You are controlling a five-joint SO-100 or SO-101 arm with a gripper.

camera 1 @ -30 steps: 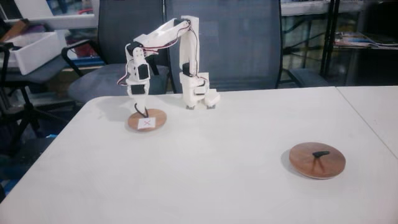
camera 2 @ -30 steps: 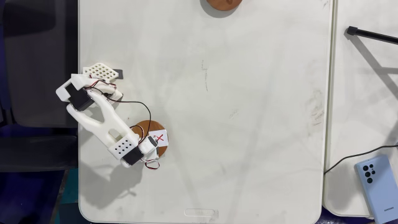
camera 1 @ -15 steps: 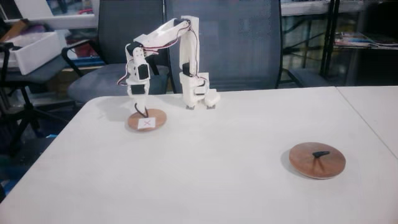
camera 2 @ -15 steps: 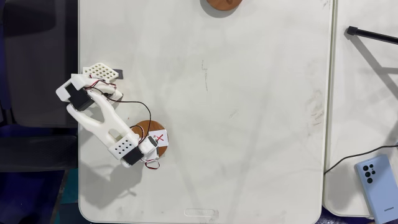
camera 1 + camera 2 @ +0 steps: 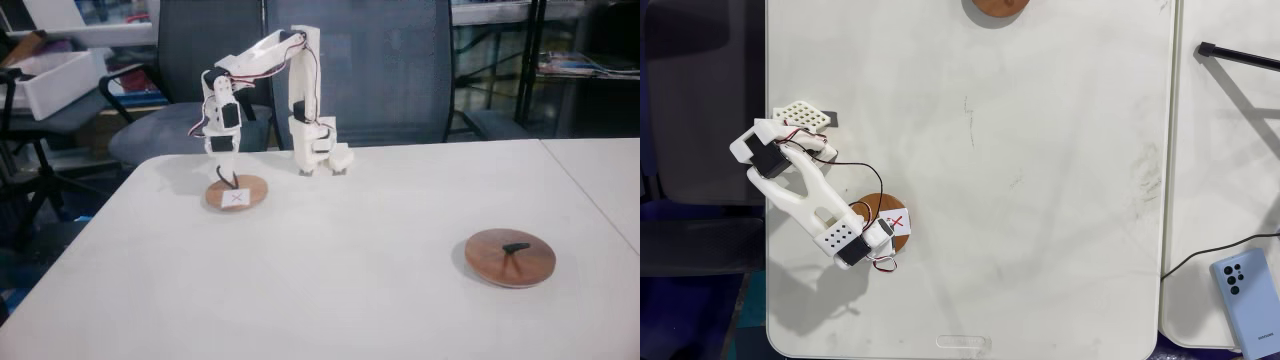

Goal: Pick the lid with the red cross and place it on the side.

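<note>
- A white table [image 5: 330,270] fills both fixed views; one view looks across it from the front, the other looks straight down on it.
- A white robot arm [image 5: 262,58] is bolted at the table's far edge in the front view. It arches up and over, then points its gripper [image 5: 224,181] straight down.
- The lid with the red cross [image 5: 238,193], a small round light-brown wooden disc, lies flat on the table just beside the arm's base, to the left of the base in the front view.
- A white square sticker with a red X [image 5: 897,222] sits on top of that lid, on the part facing away from the arm.
- The gripper's tip comes down onto the lid's back part, next to the sticker. From above, the wrist [image 5: 852,243] covers that part of the lid [image 5: 880,205].
- The fingers are too small and too hidden to make out, so I cannot tell whether they are apart, closed, or clamped on the lid's handle.
- A larger, darker wooden disc [image 5: 510,258] with a black bar handle lies well apart from the arm, far right of the base in the front view. From above, just its edge [image 5: 998,6] peeks in at the top.
- A pale blue phone [image 5: 1247,300] rests on a neighbouring table [image 5: 1225,170], far from the arm.
- Dark office chairs [image 5: 355,70] stand behind the table, beyond the arm.
</note>
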